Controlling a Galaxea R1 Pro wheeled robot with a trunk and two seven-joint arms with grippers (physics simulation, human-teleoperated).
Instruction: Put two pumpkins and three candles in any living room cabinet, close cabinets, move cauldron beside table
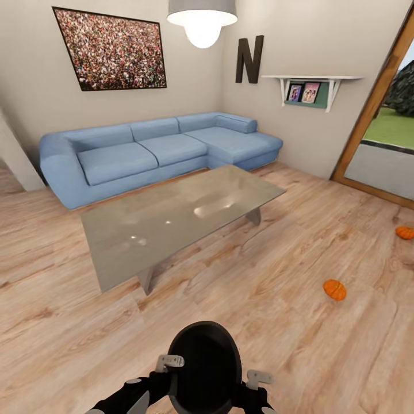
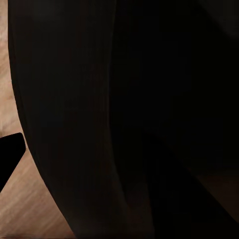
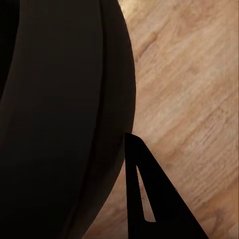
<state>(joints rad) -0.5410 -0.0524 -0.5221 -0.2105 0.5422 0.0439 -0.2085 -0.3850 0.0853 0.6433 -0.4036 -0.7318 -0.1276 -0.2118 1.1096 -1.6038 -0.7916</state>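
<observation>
Black cauldron [image 1: 203, 368] sits near, tilted, clamped between left gripper [image 1: 167, 368] and right gripper [image 1: 255, 382], each pressed on its wall. Keep squeeze even; lower it beside the glass table [image 1: 115, 253]. 2 pumpkins [image 1: 334, 289] lie right.

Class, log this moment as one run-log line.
held: cauldron between left gripper and right gripper | ahead: glass table | floor: two pumpkins

A home living room: blue corner sofa [image 1: 155, 150], glass coffee table [image 1: 178, 221], framed crowd picture [image 1: 112, 50], ceiling lamp [image 1: 202, 20], photo shelf [image 1: 310, 80], wooden floor [image 1: 276, 299].
</observation>
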